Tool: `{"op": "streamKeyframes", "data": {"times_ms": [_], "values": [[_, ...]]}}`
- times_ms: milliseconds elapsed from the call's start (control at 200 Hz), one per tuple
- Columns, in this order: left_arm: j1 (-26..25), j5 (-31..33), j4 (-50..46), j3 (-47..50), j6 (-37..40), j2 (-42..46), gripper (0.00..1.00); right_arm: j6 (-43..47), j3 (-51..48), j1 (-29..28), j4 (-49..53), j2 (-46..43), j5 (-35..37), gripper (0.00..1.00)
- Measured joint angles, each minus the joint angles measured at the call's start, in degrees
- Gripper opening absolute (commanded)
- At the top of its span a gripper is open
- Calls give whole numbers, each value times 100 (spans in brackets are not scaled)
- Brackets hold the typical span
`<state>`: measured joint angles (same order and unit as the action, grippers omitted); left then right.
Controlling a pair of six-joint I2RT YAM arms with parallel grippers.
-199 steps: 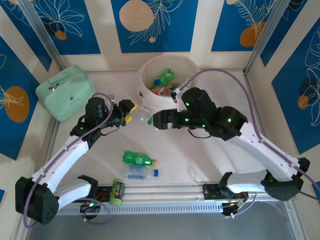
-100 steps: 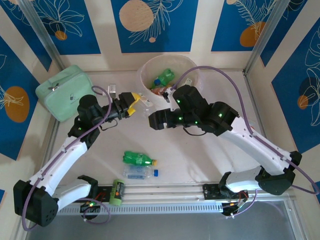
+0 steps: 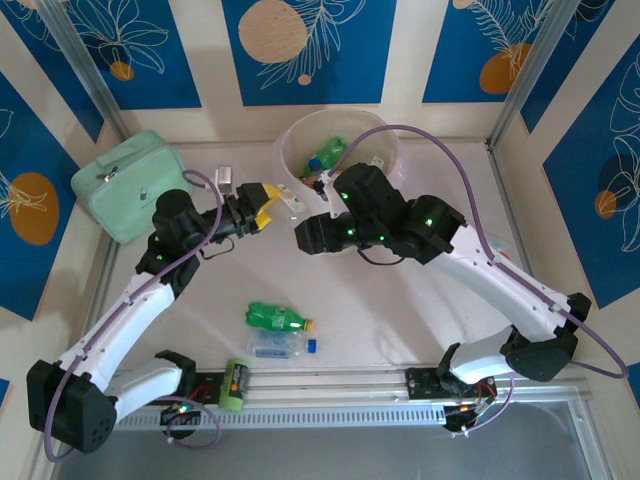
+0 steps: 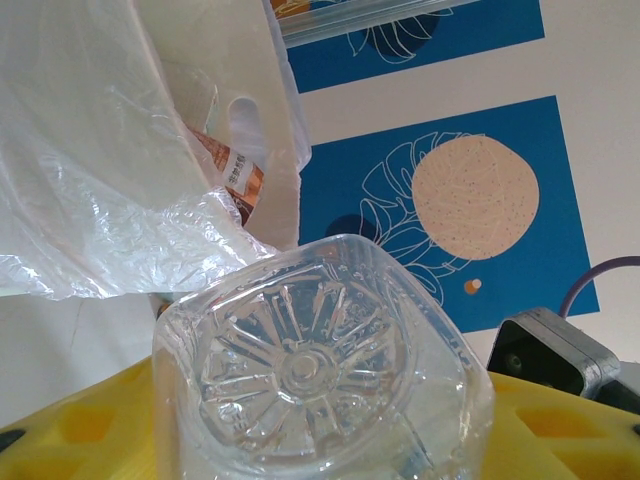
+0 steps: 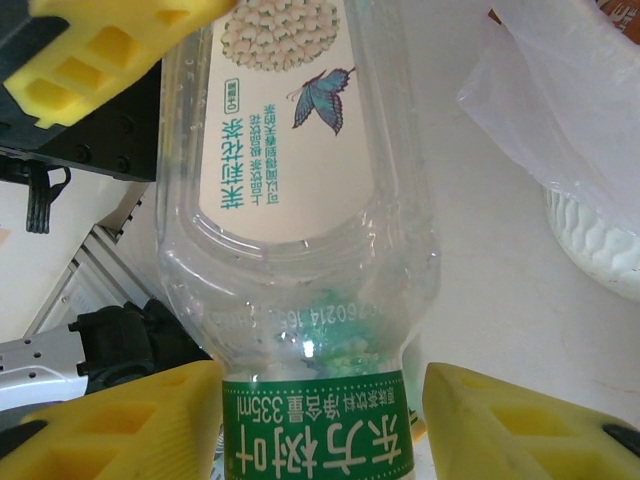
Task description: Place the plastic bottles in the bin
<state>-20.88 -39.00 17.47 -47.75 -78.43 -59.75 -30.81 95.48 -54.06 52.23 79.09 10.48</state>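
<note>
We log the left gripper (image 3: pixel 262 199) with its jaws clenched on the held bottle (image 4: pixel 320 370). It is clear, with a green band and a pale butterfly label. Its ribbed base faces the left wrist camera, wedged between yellow fingers (image 4: pixel 70 440). The held bottle sits just beside the left rim of the bin (image 3: pixel 284 150), outside it, with the bin's thin white liner (image 4: pixel 90 170) close behind.

The right gripper (image 5: pixel 322 425) is just in front of the bin, on its near-left side, pointing at the same bottle. Its jaws straddle the green-band end. One pad (image 5: pixel 130 420) looks to be touching the band, while the other side shows a sliver of gap. The jaws are still closing, not yet clamped.

Inside the bin we see a binned green bottle (image 3: pixel 328 155) with a blue cap, and a brown-labelled bottle (image 4: pixel 240 178) pressed against the liner.

On the surface (image 3: pixel 400 310), well apart from the bin on its near side, lie two more. The loose green bottle (image 3: pixel 274 318) lies on its side, with the blue-capped bottle (image 3: pixel 280 346), also clear, just beside it and farther from the bin.

A mint-green case (image 3: pixel 130 185) rests left of the bin, apart from it. A green and orange cylinder (image 3: pixel 234 385) lies farthest from the bin, past the two loose bottles.
</note>
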Motion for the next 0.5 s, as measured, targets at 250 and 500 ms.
{"op": "streamKeyframes", "data": {"times_ms": [250,500], "values": [[0,0,293,0,-186,-79,43,59,7,-22,-11,11,-4,42],[-2,4,291,0,-175,-118,100,90,63,-31,-4,33,55,31]]}}
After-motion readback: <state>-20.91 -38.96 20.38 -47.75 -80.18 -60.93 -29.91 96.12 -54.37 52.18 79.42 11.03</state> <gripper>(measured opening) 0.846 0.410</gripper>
